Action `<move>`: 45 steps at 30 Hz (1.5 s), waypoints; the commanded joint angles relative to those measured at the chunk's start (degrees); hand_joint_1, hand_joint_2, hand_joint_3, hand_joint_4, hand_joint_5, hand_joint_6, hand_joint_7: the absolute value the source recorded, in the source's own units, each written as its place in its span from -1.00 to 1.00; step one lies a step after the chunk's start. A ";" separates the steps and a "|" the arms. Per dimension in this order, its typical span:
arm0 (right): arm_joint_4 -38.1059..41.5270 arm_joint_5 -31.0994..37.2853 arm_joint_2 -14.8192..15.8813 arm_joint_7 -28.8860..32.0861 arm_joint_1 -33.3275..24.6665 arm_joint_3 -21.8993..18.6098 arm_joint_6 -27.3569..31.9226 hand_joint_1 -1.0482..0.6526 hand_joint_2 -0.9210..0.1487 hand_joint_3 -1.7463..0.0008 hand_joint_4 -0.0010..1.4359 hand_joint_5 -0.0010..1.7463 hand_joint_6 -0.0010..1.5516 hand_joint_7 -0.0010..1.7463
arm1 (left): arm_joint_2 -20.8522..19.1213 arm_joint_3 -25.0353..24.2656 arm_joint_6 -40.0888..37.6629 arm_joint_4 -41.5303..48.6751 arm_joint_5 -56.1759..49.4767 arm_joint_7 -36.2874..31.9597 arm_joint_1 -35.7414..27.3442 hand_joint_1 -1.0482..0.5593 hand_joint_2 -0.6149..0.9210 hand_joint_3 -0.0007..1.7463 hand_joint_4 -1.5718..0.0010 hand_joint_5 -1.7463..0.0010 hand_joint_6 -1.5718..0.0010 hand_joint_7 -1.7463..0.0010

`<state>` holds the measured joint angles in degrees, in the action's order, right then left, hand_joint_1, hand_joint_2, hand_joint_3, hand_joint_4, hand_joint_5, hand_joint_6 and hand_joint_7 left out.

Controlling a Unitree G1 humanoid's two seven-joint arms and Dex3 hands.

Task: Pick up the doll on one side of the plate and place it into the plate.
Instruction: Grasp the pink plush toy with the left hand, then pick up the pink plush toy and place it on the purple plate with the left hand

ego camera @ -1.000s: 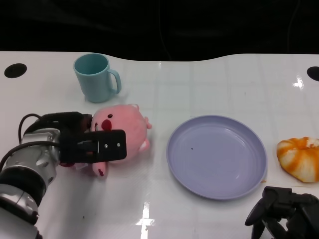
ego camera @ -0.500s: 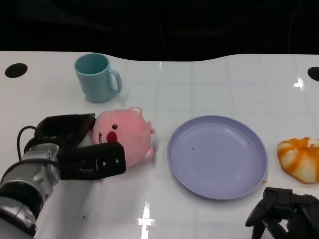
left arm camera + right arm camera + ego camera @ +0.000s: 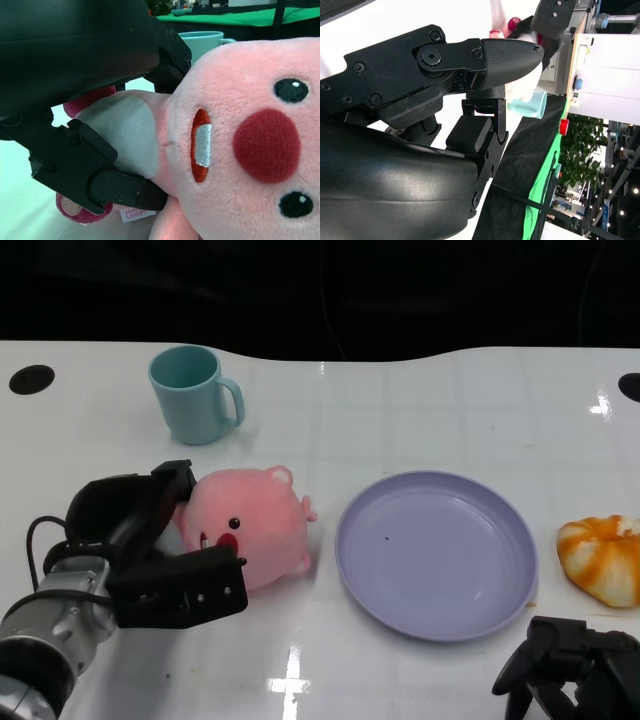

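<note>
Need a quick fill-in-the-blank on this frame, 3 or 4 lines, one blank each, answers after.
1. The left hand grips the pink ____ doll.
2. The purple plate holds ____.
3. The teal mug stands ____ on the table.
4. The orange-and-white plush lies beside the plate, on the robot's ____ side.

Missing words: plush; nothing; upright; right

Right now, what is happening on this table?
The robot's left hand grips a pink doll just left of the purple plate, which has nothing in it yet. The right hand rests near the table's front edge, holding nothing. A teal mug stands behind the doll, and an orange toy lies right of the plate.
</note>
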<state>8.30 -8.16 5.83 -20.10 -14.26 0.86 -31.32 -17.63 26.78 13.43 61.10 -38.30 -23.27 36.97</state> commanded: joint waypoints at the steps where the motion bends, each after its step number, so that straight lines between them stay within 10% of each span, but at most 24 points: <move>1: -0.51 0.03 0.47 0.23 -0.13 -0.37 -0.09 -0.90 -1.00 0.52 0.34 0.61 0.23 0.24 | -2.32 -1.47 -0.22 -3.47 0.79 0.04 -1.33 0.16 0.68 -0.20 -0.06 -1.00 0.20 -1.00; 20: 0.46 -0.65 0.37 -0.29 0.17 -0.45 0.15 -0.90 -1.00 0.54 0.34 0.60 0.24 0.24 | -3.33 -7.17 -1.26 -23.95 3.28 4.44 -7.63 0.13 0.39 0.34 -0.17 -1.00 0.09 -1.00; 45: -0.67 -0.06 0.67 -0.59 -0.75 0.06 -0.53 -0.87 -1.00 0.53 0.31 0.61 0.22 0.25 | 10.61 -2.16 -16.95 -34.94 1.71 21.70 -0.75 0.09 0.48 0.21 -0.15 -1.00 0.09 -1.00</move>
<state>8.26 -8.25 5.91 -20.64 -14.55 1.10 -31.65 -7.58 24.22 -2.83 25.24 -36.13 -2.53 34.25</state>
